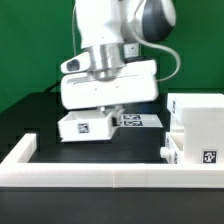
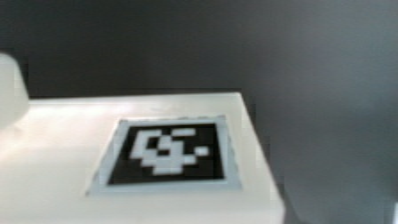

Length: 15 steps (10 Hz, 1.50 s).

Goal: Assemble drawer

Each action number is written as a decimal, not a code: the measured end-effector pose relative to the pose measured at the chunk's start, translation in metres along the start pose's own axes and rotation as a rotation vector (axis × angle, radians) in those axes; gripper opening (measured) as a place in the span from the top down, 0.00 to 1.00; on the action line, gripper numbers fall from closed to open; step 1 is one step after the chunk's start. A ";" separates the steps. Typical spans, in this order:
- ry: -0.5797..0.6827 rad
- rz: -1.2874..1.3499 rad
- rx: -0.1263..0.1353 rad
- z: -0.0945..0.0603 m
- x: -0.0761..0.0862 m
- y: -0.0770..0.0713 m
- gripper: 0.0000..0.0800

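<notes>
mid-frame in the exterior view the gripper hangs over a small, boxy, matte white part with a square tag. its fingers are closed on the part.

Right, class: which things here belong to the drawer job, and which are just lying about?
Belong: gripper; small tagged white drawer; large white drawer box.
Lying about: marker board; white border rail; black table.
</notes>
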State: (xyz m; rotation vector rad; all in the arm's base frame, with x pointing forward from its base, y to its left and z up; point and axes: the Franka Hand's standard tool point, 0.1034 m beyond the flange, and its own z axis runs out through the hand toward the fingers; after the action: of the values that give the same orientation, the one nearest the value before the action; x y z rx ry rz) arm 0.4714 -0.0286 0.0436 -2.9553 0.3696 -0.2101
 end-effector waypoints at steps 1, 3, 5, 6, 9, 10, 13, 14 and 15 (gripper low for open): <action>-0.003 -0.015 0.017 -0.005 0.012 -0.018 0.94; 0.011 -0.044 0.023 -0.007 0.021 -0.025 0.94; 0.011 -0.178 0.020 -0.007 0.021 -0.025 0.94; 0.011 -0.276 0.018 -0.006 0.021 -0.022 0.94; -0.014 -0.756 0.002 -0.001 0.029 -0.014 0.94; -0.019 -0.787 0.001 -0.001 0.029 -0.012 0.94; -0.026 -1.023 0.001 0.000 0.028 -0.009 0.94; -0.034 -1.253 -0.004 0.001 0.032 -0.003 0.94; -0.050 -1.318 0.002 0.000 0.038 -0.006 0.94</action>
State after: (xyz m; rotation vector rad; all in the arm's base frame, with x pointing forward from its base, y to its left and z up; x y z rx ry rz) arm 0.5094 -0.0330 0.0496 -2.6546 -1.5748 -0.2485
